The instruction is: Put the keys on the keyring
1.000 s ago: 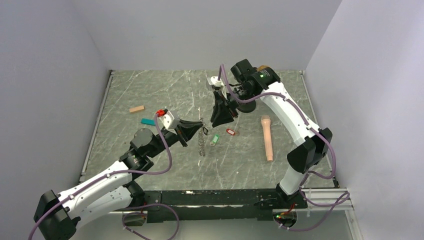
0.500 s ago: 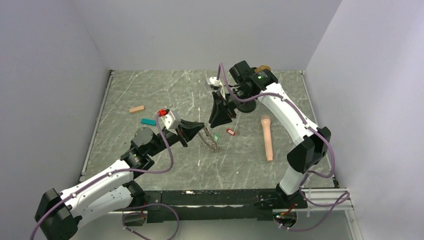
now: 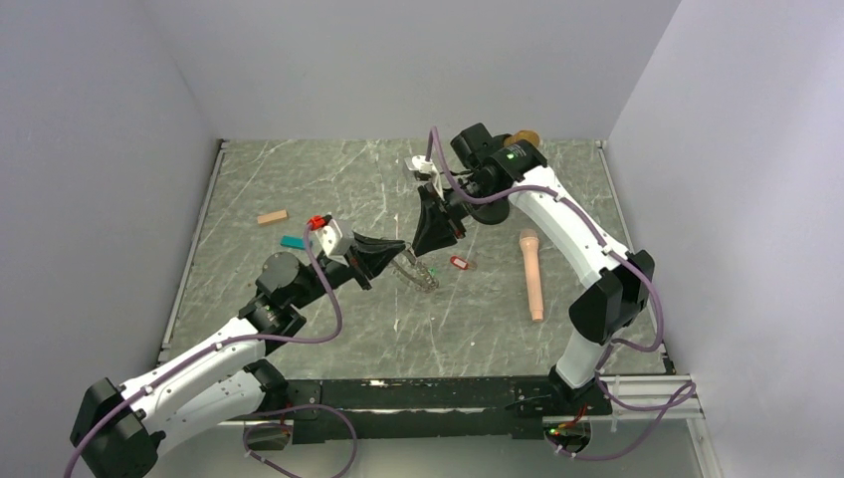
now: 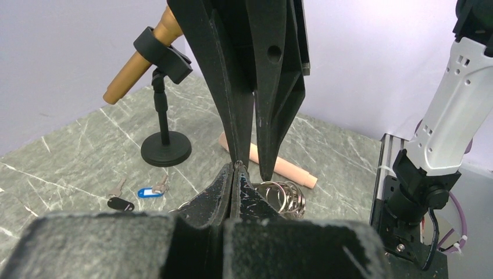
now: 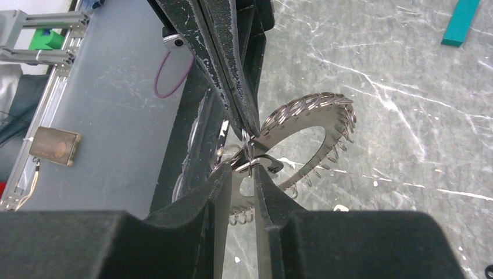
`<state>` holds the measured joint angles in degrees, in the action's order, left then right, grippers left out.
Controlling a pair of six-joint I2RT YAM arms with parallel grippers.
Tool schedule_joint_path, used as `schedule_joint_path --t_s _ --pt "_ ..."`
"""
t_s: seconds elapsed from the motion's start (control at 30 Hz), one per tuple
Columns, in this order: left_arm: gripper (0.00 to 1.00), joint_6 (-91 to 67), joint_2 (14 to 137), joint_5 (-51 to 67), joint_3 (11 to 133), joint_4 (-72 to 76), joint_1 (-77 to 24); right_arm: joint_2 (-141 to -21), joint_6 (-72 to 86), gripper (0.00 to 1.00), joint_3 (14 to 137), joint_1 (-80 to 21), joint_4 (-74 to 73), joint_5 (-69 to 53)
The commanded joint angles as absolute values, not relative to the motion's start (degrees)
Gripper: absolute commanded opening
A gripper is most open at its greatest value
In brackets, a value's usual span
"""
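Left gripper point(image 3: 394, 251), jaws clamped tight, reaches forward; right gripper point(image 3: 430, 247) points down just beyond its tips, jaws narrowly parted

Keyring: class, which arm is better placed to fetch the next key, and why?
Right. The left gripper is shut on the keyring, so it is occupied. The right gripper sits at the ring's rim, with the red-tagged key lying nearby on its side.

Counting off now: four tiny metal keys, namely red-tagged key point(image 3: 458, 263), green-tagged key point(image 3: 434, 267), blue-tagged key point(image 4: 150, 190), black-tagged key point(image 4: 120, 203). One big silver toothed metal keyring point(image 5: 314, 118). Two microphones: gold microphone point(image 4: 125, 78), pink microphone point(image 3: 532, 274). One black round-based stand point(image 4: 165, 152). Two small blocks: tan wooden block point(image 3: 272, 216), teal block point(image 3: 293, 241). Two white robot arms: left arm point(image 3: 199, 363), right arm point(image 3: 572, 214).
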<state>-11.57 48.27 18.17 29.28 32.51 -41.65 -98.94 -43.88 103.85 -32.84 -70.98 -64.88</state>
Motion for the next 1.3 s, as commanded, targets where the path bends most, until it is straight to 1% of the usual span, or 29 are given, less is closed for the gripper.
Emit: schedule_joint_path --t_s 0.0,0.2,0.3,0.57,0.83,1.0,1.2,1.23,1.27 --pt "0.0 -12.7 47.64 19.98 30.26 38.46 -41.06 -99.53 -43.68 0.22 104.26 -33.31 -69.81 -66.91" --pt "0.0 -12.41 47.48 22.15 30.08 38.58 -40.33 -99.33 -43.18 0.04 103.69 -33.32 -69.2 -66.68" --pt "0.0 -11.75 47.25 24.75 29.91 38.42 -39.48 -99.01 -43.16 0.0 103.52 -33.26 -69.07 -66.61" --pt "0.0 -12.3 47.58 34.75 29.79 39.28 -34.37 -98.71 -44.41 0.0 103.36 -33.39 -70.04 -68.14" --pt "0.0 -12.86 49.96 42.83 29.88 45.07 -31.63 -98.63 -43.88 0.0 101.25 -34.97 -68.91 -69.4" --pt "0.0 -15.37 51.49 45.33 29.32 51.07 -30.76 -99.36 -43.31 0.0 101.23 -35.61 -68.59 -70.13" --pt "0.0 -19.05 53.04 45.16 27.99 56.92 -30.57 -99.88 -42.3 0.0 101.06 -36.3 -67.59 -70.1" --pt "0.0 -19.37 53.16 45.11 27.81 57.43 -30.54 -99.91 -42.34 0.01 101.32 -36.21 -67.77 -69.97" --pt "0.0 -19.5 53.24 45.05 27.72 57.65 -30.44 -99.85 -42.66 0.05 101.69 -36.22 -68.23 -69.68"
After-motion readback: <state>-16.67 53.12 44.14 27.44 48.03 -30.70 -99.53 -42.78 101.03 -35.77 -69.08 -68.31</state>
